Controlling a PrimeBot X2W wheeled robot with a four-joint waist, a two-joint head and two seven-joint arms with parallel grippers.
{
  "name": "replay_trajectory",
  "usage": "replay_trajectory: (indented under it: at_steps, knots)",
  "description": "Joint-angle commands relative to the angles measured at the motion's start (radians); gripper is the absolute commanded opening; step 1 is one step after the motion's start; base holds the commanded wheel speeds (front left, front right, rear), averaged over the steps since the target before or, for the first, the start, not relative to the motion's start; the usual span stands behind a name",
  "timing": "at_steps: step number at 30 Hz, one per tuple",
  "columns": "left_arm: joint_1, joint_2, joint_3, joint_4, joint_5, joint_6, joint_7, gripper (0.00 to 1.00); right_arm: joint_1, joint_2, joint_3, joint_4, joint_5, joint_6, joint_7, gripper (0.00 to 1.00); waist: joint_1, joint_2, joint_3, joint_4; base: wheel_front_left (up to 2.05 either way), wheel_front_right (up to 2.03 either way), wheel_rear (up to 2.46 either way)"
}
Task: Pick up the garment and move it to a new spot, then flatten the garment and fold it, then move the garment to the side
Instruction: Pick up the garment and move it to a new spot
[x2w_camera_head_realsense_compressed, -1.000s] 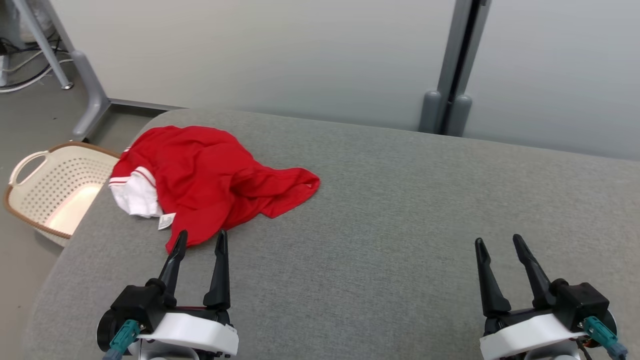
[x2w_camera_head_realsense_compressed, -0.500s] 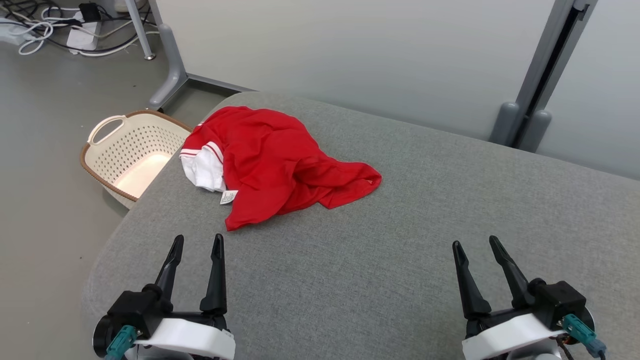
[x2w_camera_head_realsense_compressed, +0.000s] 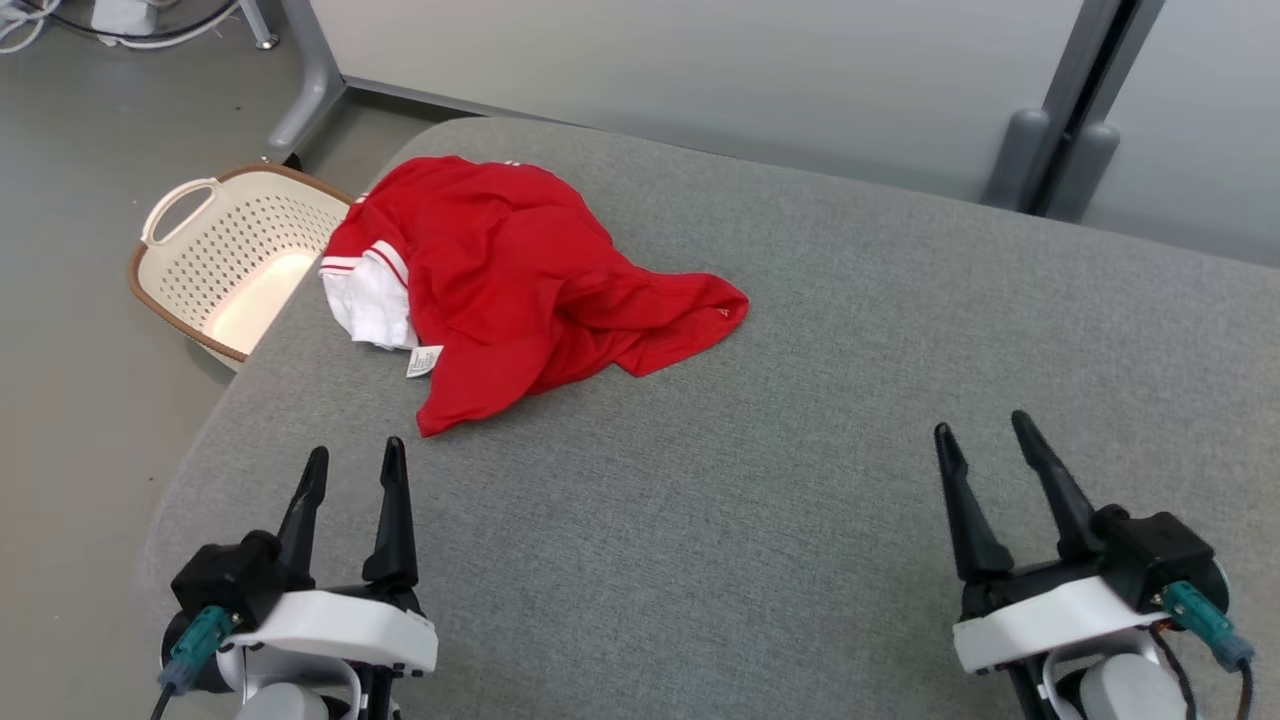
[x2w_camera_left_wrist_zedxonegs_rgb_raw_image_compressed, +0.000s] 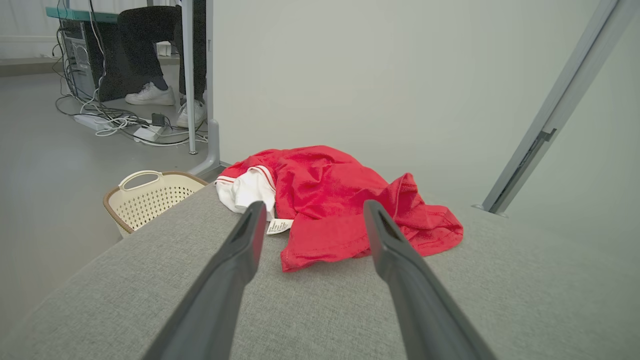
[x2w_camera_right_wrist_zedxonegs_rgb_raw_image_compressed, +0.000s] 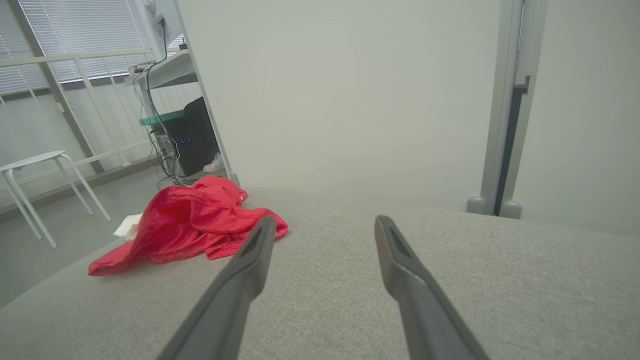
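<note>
- Far left of the head view: a cream basket (x2w_camera_head_realsense_compressed: 215, 270) sits on the floor, tucked against the rounded corner of the surface (x2w_camera_head_realsense_compressed: 780, 500).
- Lower left, the left hand (x2w_camera_head_realsense_compressed: 355, 448) has its fingers spread wide and holds nothing. Its tips stop just short of the cloth's near hem.
- Upper left of the surface lies the red garment (x2w_camera_head_realsense_compressed: 520, 270), crumpled in a heap. A white patch and a small label (x2w_camera_head_realsense_compressed: 422, 361) sit on its left side, close to the edge.
- The danger here is that edge: a drag to the left could tip the cloth over into the basket.
- The folds are layered too, so a shallow pinch might catch one layer and lift only part of the heap.
- Lower right, the right hand (x2w_camera_head_realsense_compressed: 981, 422) is also wide and empty, well apart from the cloth. That makes a long reach across bare grey.
- Upper right, a grey post (x2w_camera_head_realsense_compressed: 1065, 130) stands behind the far edge, out of the way. The path to the cloth looks open.
</note>
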Motion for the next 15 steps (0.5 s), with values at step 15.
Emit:
replay_trajectory:
  at_steps: [15]
  knots:
    - [-0.378, 0.113, 0.029, 0.383, -0.055, -0.1, 0.178, 1.0, -0.076, -0.097, -0.132, -0.111, -0.042, 0.0, 0.028, 1.0, 0.0, 0.0, 0.235, -0.142, 0.0, 0.0, 0.0]
